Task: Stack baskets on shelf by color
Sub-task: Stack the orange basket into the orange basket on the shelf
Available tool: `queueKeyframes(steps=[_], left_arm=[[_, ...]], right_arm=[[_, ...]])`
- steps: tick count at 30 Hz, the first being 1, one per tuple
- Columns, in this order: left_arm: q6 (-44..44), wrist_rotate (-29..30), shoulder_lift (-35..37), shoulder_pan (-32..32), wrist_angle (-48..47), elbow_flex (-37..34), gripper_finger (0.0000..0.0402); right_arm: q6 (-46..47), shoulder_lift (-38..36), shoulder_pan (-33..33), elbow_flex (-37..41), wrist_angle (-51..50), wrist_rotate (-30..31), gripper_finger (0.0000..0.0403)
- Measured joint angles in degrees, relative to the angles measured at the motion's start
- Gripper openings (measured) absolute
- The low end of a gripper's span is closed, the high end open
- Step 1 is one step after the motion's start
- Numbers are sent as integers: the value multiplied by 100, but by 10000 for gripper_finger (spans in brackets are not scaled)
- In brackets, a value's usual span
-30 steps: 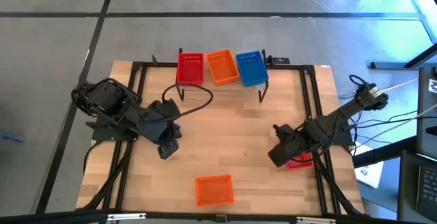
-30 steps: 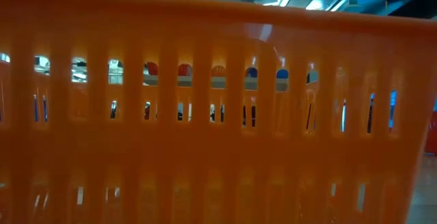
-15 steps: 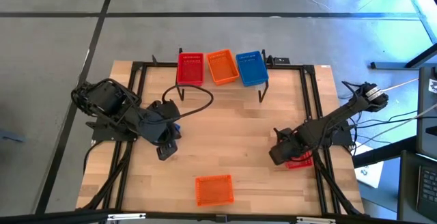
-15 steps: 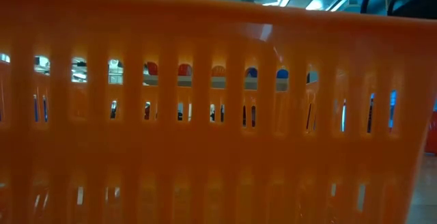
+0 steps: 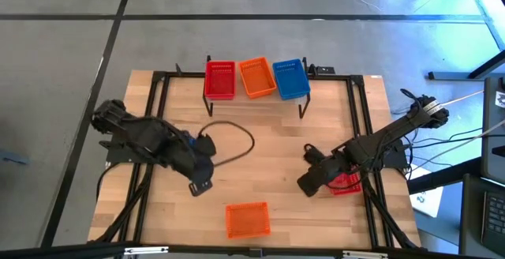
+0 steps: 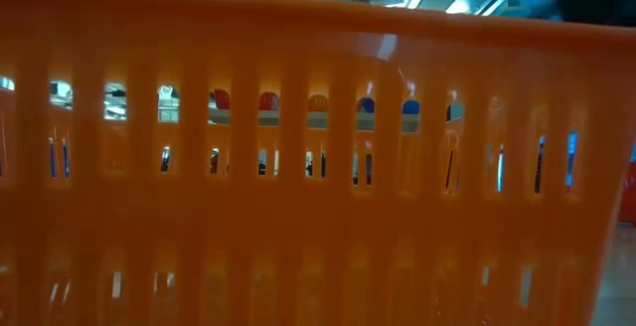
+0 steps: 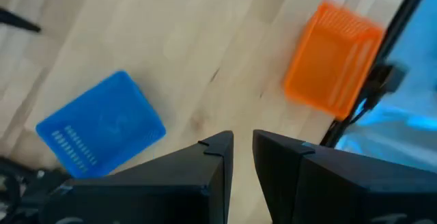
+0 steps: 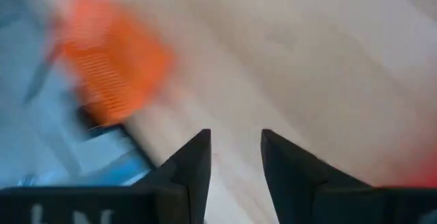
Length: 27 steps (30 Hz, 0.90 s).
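Observation:
Three baskets, red (image 5: 220, 78), orange (image 5: 256, 76) and blue (image 5: 290, 77), sit side by side on the shelf (image 5: 302, 107) at the table's far edge. A loose orange basket (image 5: 247, 219) lies near the front edge and fills the low view (image 6: 318, 187). A blue basket (image 7: 101, 132) stands upright on the table by my left arm. A red basket (image 5: 347, 185) rests on the table under my right arm. My left gripper (image 5: 199, 185) hovers above the table left of centre, fingers slightly apart and holding nothing. My right gripper (image 5: 308, 182) hovers open right of centre.
A black metal frame (image 5: 158, 101) runs around the tabletop's left, far and right sides. A black cable (image 5: 237, 137) loops over the table from my left arm. Bare wood (image 5: 260, 156) lies between the two grippers and the shelf.
My left gripper has gone down and toward the table's near edge, its arm stretching out, and has tipped. My right gripper has shifted toward the table's left and turned at the wrist. No basket has moved.

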<state>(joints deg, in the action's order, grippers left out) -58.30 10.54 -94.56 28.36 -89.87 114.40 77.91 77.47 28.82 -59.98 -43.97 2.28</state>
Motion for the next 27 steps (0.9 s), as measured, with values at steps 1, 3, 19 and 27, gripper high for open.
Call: queueKeyframes(steps=[1,3,19,27], left_arm=[[-1,-62,0,1,74,-168,49],[-2,-212,0,-24,306,-455,49],[-9,-212,2,26,792,-672,49],[81,-163,2,28,855,-672,49]], right_arm=[[-484,0,0,-1,461,8,126],[-1350,22,-20,-2,1217,27,126],[-4601,1653,-284,-3,3910,-559,127],[-5115,2330,-282,-7,4756,-971,127]])
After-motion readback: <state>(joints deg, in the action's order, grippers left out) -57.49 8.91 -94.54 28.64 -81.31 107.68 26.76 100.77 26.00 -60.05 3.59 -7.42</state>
